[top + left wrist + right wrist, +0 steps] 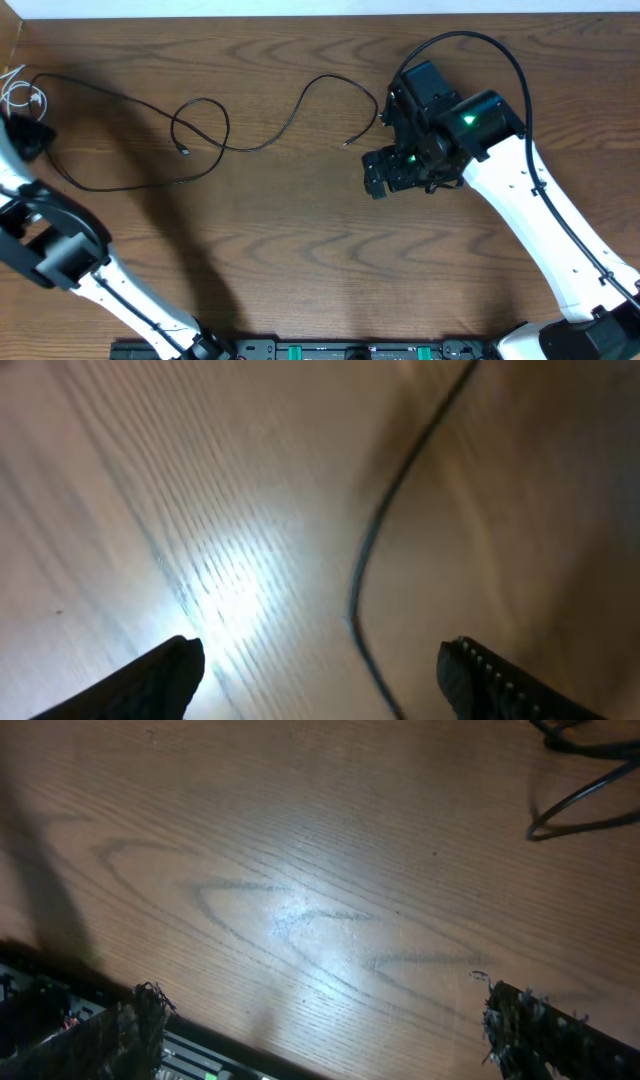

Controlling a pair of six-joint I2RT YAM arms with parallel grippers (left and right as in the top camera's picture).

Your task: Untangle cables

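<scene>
the desk (300,270) is brown wood with a strong flowing grain, long wavy lines and looped ovals running mostly along its length. it fills nearly the whole overhead view. along the far edge a thin pale strip (300,8) shows beyond the wood; whether it is wall or floor cannot be told. a soft bright patch (225,595) glares on the surface in the left wrist view, and a fainter sheen (295,915) shows in the right wrist view. a broad soft shadow (160,240) darkens the left part of the desk.
</scene>
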